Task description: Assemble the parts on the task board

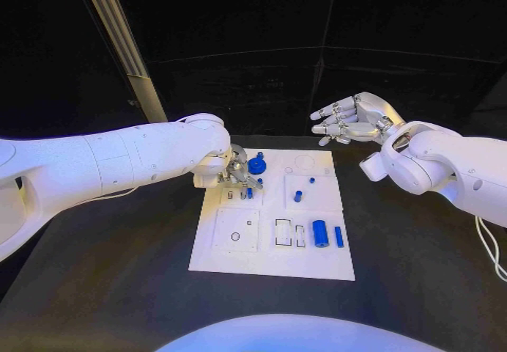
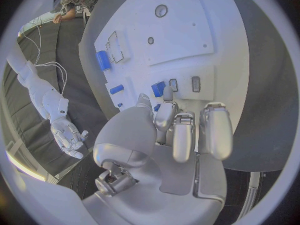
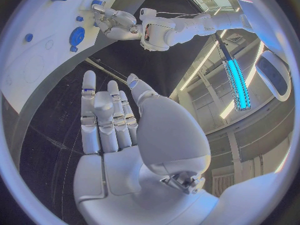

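The white task board (image 1: 317, 257) lies mid-table. My left hand (image 1: 239, 172) is down on its far left part, fingers curled in beside a round blue part (image 1: 257, 166). In the left wrist view a small blue part (image 2: 157, 107) sits between the thumb and a fingertip (image 2: 167, 94), just by a blue block (image 2: 159, 88) and two empty slots (image 2: 195, 83). More blue parts lie on the board: a short cylinder (image 1: 298, 196), a thick cylinder (image 1: 320, 233) and a thin bar (image 1: 339, 235). My right hand (image 1: 349, 121) hangs open above the table beyond the board's far right corner, holding nothing.
A slanted metal post (image 1: 132, 62) stands behind the left arm. Black table (image 1: 423, 279) surrounds the board on all sides. The board's near left part carries printed outlines and a small ring (image 1: 236, 235). The right wrist view shows the board (image 3: 37, 60) and my left hand (image 3: 112, 22).
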Robot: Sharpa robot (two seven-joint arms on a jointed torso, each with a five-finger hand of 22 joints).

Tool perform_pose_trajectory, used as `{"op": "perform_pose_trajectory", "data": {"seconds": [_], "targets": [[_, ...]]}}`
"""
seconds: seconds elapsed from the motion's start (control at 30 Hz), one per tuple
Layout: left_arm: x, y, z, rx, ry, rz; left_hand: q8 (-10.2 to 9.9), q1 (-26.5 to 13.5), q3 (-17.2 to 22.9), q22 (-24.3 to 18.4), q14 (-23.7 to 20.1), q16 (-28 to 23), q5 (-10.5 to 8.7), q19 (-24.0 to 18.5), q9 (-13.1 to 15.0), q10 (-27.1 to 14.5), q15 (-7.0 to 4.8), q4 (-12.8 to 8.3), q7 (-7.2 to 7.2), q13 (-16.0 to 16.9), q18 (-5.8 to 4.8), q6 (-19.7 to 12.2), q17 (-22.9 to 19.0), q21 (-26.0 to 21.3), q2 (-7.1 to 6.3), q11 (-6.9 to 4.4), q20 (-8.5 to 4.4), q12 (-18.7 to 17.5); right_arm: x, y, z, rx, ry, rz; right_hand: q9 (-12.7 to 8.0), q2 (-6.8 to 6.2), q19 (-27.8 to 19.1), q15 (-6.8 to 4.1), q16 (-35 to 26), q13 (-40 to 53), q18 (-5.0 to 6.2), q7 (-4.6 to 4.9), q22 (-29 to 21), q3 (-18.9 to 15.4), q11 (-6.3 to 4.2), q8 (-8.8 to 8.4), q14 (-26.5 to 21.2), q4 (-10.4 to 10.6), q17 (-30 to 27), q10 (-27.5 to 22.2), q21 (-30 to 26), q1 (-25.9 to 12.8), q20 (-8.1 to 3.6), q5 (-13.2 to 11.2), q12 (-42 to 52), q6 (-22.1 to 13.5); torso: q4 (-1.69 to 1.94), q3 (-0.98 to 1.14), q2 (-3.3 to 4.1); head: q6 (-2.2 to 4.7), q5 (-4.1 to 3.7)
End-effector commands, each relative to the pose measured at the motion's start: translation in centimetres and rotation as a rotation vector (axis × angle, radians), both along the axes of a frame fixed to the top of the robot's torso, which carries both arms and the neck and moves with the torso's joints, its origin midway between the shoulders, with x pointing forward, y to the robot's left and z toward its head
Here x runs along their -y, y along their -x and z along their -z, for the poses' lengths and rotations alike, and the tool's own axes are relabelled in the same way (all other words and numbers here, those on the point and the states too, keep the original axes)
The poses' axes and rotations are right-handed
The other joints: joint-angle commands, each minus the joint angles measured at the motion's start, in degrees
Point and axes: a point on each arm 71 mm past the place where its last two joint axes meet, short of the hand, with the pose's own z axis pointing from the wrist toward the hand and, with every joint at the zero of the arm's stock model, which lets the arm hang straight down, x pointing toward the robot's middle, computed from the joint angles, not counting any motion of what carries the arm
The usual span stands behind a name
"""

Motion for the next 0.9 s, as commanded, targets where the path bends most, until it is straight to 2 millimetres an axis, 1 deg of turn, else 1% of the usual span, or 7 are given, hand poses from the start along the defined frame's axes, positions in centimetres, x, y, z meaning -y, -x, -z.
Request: {"op": "perform_pose_trajectory", "data": {"seconds": [0.03, 0.2, 0.33, 0.7, 0.77, 0.83, 0.9], "targets": [[0.01, 0.01, 0.02, -0.006, -0.016, 0.008, -0.33, 1.45, 0.66, 0.13, 5.85, 0.18, -0.11, 0.12, -0.4, 0.27, 0.24, -0.64, 0.03, 0.08, -0.61, 0.74, 15.09, 0.43, 0.03, 0.24, 0.45, -0.21, -0.06, -0.04, -0.18, 0.003, -0.007, -0.002, 0.01, 0.15, 0.34, 0.03, -0.28, -0.09, 0.15, -0.14, -0.06, 0.13, 0.32, -0.17, -0.28, -0.09, 4.03, -0.21, -0.21, -0.59, -0.04, 0.4, -0.19, -0.38, -0.01, -0.03, 0.02, -0.05, 0.02], [0.12, 0.04, 0.05, -0.008, -0.016, 0.012, -0.63, 3.73, 2.22, 0.25, 5.85, 0.18, -0.09, 0.12, -0.99, 0.33, 0.15, -2.19, -0.09, 0.13, -0.62, 1.46, 15.09, 0.47, 0.06, 0.12, 0.37, -0.22, -0.08, -0.05, -0.17, 0.002, -0.006, -0.002, 0.01, 0.19, 0.37, 0.03, -0.23, -0.11, 0.15, -0.14, -0.09, 0.14, 0.33, -0.16, -0.26, -0.04, 4.13, -0.22, -0.27, -0.65, -0.02, 0.49, -0.16, -0.39, 0.01, -0.01, 0.06, -0.06, -0.07], [0.16, 0.07, 0.07, -0.008, -0.016, 0.012, -0.79, 5.06, 3.45, 0.3, 5.85, 0.18, -0.08, 0.11, -1.35, 0.35, 0.09, -3.23, -0.15, 0.15, -0.62, 1.79, 15.09, 0.48, 0.12, 0.05, 0.31, -0.25, -0.17, -0.02, -0.16, -0.001, -0.006, -0.006, 0.02, 0.23, 0.39, 0.02, -0.16, -0.13, 0.17, -0.15, -0.1, 0.18, 0.3, -0.15, -0.23, -0.07, 4.22, -0.23, -0.3, -0.61, -0.03, 0.58, -0.15, -0.39, 0.02, -0.02, 0.04, -0.08, -0.46], [0.34, 0.16, 0.1, -0.009, -0.015, 0.016, -0.89, 6.64, 5.01, 0.5, 5.85, 0.18, -0.08, 0.15, -1.8, 0.41, 0.02, -4.88, -0.26, 0.19, -0.66, 2.3, 15.09, 0.55, -0.55, -0.05, 0.26, -0.28, -0.26, -0.03, -0.12, -0.005, -0.005, -0.008, 0.02, 0.23, 0.39, 0.02, -0.16, -0.13, 0.17, -0.15, -0.1, 0.18, 0.3, -0.15, -0.23, -0.07, 4.22, -0.23, -0.3, -0.61, -0.03, 0.58, -0.15, -0.39, 0.06, -0.04, 0.04, -0.23, -0.44], [0.33, 0.14, 0.09, -0.005, -0.015, 0.012, -0.86, 7.49, 5.79, 0.55, 5.85, 0.18, -0.06, 0.16, -1.88, 0.43, -0.05, -5.56, -0.39, 0.21, -0.66, 2.46, 15.09, 0.56, -0.35, -0.17, 0.22, -0.29, -0.28, -0.04, -0.12, -0.005, -0.005, -0.009, 0.02, 0.23, 0.4, 0.02, -0.17, -0.13, 0.17, -0.15, -0.11, 0.19, 0.3, -0.15, -0.23, -0.07, 4.22, -0.23, -0.31, -0.61, -0.03, 0.59, -0.14, -0.4, 0.06, -0.03, 0.06, -0.29, -0.47], [0.28, 0.1, 0.07, 0.003, -0.011, 0.004, -0.83, 9.81, 7.81, 0.59, 5.85, 0.18, -0.02, 0.16, -1.99, 0.4, -0.31, -7.19, -0.77, 0.21, -0.64, 2.55, 15.09, 0.57, 0.54, -0.5, 0.06, -0.36, -0.31, -0.05, -0.1, -0.007, -0.004, -0.01, 0.03, 0.25, 0.42, 0.01, -0.25, -0.15, 0.18, -0.15, -0.12, 0.22, 0.29, -0.15, -0.26, -0.1, 4.26, -0.22, -0.34, -0.58, -0.03, 0.65, -0.12, -0.41, 0.05, -0.02, 0.04, -0.36, -0.47], [0.25, 0.07, 0.03, 0.012, -0.005, -0.002, -0.88, 13.7, 11.23, 0.6, 5.85, 0.18, 0.25, 0.15, -2.18, 0.19, -0.7, -10.07, -1.12, 0.11, -0.61, 2.34, 15.09, 0.55, 1.59, -0.89, -0.3, -0.64, -0.32, -0.07, -0.08, -0.009, -0.003, -0.011, 0.03, 0.25, 0.42, 0.01, -0.36, -0.15, 0.18, -0.15, -0.13, 0.22, 0.3, -0.15, -0.3, -0.1, 4.24, -0.24, -0.36, -0.59, -0.03, 0.66, -0.12, -0.42, 0.08, -0.01, 0.05, -0.39, -0.48]]}}
